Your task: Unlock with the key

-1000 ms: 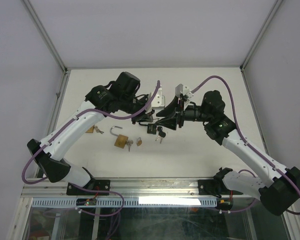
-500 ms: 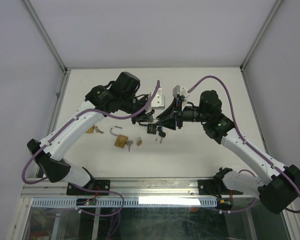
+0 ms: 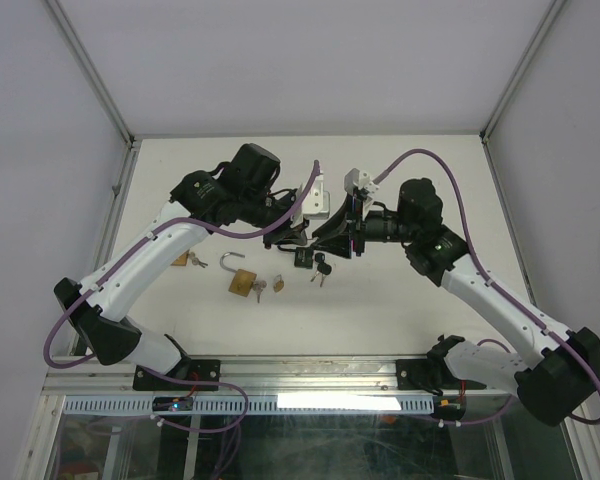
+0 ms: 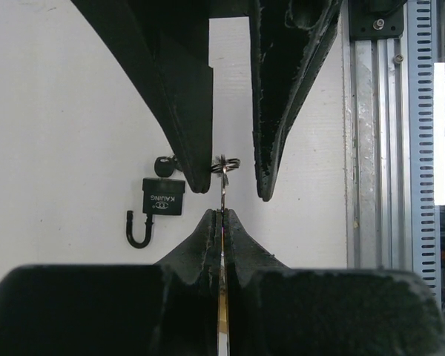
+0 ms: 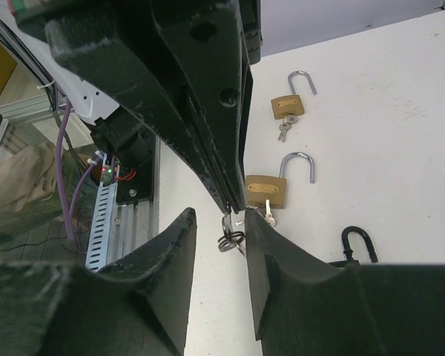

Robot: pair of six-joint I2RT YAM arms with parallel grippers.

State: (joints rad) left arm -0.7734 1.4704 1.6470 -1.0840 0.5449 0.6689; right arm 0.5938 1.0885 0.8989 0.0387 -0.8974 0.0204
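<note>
My left gripper is shut on a thin key, held edge-on above the table, and the key's ring hangs just past the fingertips. My right gripper faces it, open, with one finger on each side of the ring. The two grippers meet at the table's middle. Under them lies a black padlock with its shackle swung open, also seen from above. Black keys lie beside it.
An open brass padlock with keys lies left of the black one, also in the right wrist view. Another brass padlock sits farther left. White camera mounts are fixed to the grippers. A metal rail runs along the near edge.
My right gripper has moved a little down and narrowed its jaws around the key ring. The left arm has held still with the key.
</note>
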